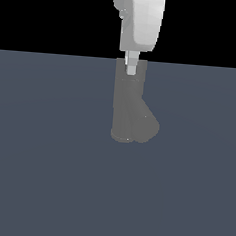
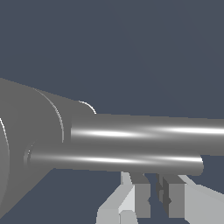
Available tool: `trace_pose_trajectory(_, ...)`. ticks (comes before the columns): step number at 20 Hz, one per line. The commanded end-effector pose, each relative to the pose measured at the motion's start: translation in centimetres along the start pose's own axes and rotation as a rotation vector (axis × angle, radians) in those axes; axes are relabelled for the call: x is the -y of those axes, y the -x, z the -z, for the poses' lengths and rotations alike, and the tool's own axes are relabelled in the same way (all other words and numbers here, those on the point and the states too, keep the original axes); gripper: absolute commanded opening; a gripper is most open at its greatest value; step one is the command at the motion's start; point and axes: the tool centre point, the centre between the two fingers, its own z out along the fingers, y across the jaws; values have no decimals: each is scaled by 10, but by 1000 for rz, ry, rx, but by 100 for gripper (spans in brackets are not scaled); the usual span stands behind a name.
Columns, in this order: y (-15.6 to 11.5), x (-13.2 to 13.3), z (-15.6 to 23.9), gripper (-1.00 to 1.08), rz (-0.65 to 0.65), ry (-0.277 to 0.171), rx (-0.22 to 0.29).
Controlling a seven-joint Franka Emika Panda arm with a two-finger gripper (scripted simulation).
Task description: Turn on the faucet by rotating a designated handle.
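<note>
The faucet [image 1: 126, 103] is a matte grey upright cylinder with a thick spout [image 1: 147, 125] angling down toward the exterior view's right. My gripper [image 1: 130, 67] hangs beside its upper part, fingers together. In the exterior view I cannot tell the handle apart from the fingers. In the wrist view the faucet body [image 2: 26, 131] fills one side. The handle [image 2: 113, 159] is a slim shiny rod sticking out sideways from it, with a thicker bar [image 2: 148, 131] beside it. My gripper [image 2: 158, 188] sits close against the rod, which hides its fingertips. The fingers [image 2: 142, 199] stand nearly together with nothing between them.
The faucet stands on a flat dark blue-grey floor [image 1: 45, 174] that reaches a black background. The white hand [image 1: 141, 21] of the arm is higher than the faucet, off to the side of its body. Nothing else shows.
</note>
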Motion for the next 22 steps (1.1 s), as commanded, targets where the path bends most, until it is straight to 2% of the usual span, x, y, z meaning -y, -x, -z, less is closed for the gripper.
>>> trace_pose_trajectory(1,-33,-2,0,-100,-34,-2,-2)
trace_pose_trajectory(8,-75,-4,1,-100,-42,-1,-2)
trace_pose_trajectory(9,-75,-4,1,-100,-42,-1,-2)
trace_pose_trajectory(10,-42,3,0,-100,11,1,1)
trace_pose_trajectory(22,-83,30,0,-100,-10,0,0)
